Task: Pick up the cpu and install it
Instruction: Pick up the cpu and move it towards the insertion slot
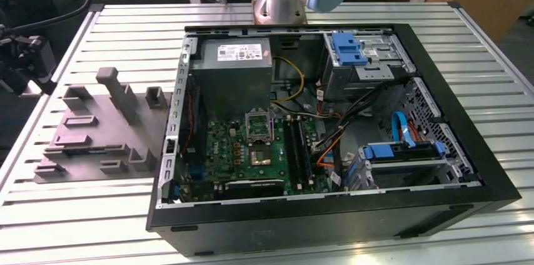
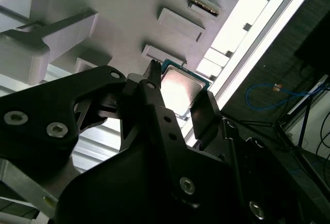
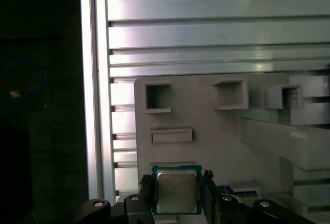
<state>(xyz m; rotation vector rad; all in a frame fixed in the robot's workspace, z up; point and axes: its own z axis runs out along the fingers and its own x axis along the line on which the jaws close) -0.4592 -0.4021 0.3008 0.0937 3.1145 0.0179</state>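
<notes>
In the exterior view, the grey holder [image 1: 92,134] lay near the desk's [image 1: 84,227] edge on that view's left, well apart from the board [image 1: 237,149] inside the computer case [image 1: 334,221]. In the second wrist view, the end effector [image 2: 180,100] seemed closed on the cpu [image 2: 178,85], pinching two opposite edges. In the first wrist view, the cpu sat between the fingers [image 3: 209,188], over the holder. We judged that so thin a pinch could let it tilt or slip.

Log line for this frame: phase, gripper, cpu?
phase: grasp | gripper: closed on cpu | cpu: held above grey tray | case: open, on table
</notes>
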